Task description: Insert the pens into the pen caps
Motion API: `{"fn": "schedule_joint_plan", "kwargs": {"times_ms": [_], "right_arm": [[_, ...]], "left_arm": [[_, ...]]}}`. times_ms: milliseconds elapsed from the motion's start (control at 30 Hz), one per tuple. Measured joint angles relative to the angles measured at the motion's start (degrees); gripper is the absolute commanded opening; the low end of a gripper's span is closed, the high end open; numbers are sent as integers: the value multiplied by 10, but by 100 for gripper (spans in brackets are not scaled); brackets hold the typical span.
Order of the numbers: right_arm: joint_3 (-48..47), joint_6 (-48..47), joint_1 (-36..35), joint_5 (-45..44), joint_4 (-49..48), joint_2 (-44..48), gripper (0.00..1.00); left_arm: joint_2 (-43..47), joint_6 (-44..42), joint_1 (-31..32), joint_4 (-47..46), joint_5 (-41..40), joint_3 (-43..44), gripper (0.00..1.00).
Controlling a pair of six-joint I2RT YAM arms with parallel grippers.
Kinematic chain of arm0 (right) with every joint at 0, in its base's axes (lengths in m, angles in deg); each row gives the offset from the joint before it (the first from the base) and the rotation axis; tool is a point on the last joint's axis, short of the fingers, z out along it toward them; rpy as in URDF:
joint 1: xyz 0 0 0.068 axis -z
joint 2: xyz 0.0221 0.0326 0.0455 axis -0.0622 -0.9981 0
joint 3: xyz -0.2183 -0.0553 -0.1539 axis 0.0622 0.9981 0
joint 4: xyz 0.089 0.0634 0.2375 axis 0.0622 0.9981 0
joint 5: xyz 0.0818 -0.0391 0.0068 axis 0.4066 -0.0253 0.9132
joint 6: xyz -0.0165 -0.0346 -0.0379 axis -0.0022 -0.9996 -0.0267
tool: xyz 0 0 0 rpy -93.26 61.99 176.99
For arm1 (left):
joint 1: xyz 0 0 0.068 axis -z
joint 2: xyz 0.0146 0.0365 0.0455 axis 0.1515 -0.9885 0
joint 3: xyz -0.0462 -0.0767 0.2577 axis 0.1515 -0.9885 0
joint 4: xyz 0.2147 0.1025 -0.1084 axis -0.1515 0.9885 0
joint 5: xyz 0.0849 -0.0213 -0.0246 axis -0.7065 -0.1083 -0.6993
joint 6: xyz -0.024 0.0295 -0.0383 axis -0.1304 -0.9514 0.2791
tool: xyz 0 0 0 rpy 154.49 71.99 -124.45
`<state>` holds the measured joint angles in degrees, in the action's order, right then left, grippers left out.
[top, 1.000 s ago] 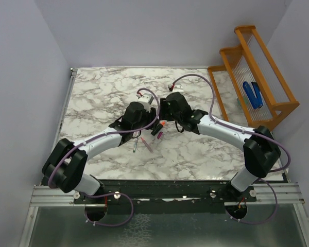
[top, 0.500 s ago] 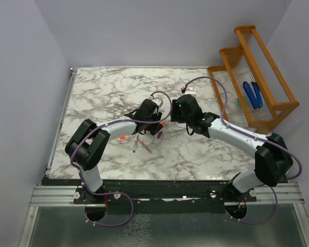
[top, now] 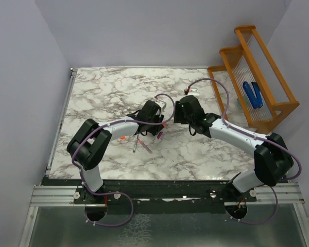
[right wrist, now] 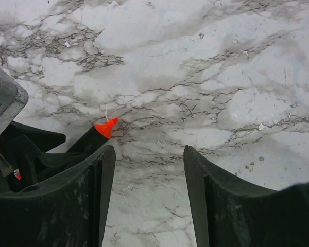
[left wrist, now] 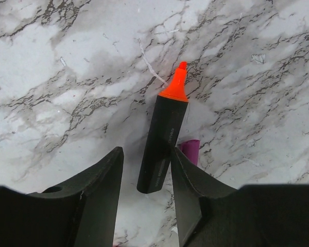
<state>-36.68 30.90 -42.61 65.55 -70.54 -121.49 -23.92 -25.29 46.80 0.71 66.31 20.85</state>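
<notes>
Marbled white-and-grey surface (top: 92, 92), seen from above and behind the two arm bases, enclosed by plain pale walls. Nearest the bases lie a tiny bright orange plastic cap (top: 122, 138) and, just beside it toward the middle, a slim whitish-grey pen (top: 136, 146) and a slim pink pen (top: 146, 145), their far ends close together and their near ends spread apart. A short magenta-purple plastic cap (top: 158, 135) rests slightly farther out, next to the left gripper (left wrist: 146, 152). The jaws of that gripper stand part-way open around the butt half of a stubby black marker with an orange tip (left wrist: 162, 139). The marker meets one finger, while a strip of marble shows between it and the other, so whether it is gripped cannot be told. Its orange tip points away from the gripper, toward the right gripper (right wrist: 149, 154). The right gripper hangs just beyond that tip with its jaws spread wide and only bare marble between them. At the far right edge stands a stepped orange wooden rack (top: 268, 67) carrying two chunky blue objects (top: 252, 94).
</notes>
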Motion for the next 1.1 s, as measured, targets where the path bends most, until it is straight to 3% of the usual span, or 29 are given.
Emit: {"fn": "schedule_joint_plan", "kwargs": {"times_ms": [633, 700, 800, 1100], "right_arm": [[17, 0, 9, 12, -2, 0, 61], [19, 0, 9, 13, -2, 0, 61], [23, 0, 11, 16, -1, 1, 61], [36, 0, 19, 20, -3, 8, 61]], "left_arm": [[-13, -9, 3, 16, 20, 4, 37], [-15, -10, 3, 16, 20, 7, 29], [-21, -11, 3, 15, 20, 13, 2], [-31, -10, 3, 9, 20, 24, 0]]}}
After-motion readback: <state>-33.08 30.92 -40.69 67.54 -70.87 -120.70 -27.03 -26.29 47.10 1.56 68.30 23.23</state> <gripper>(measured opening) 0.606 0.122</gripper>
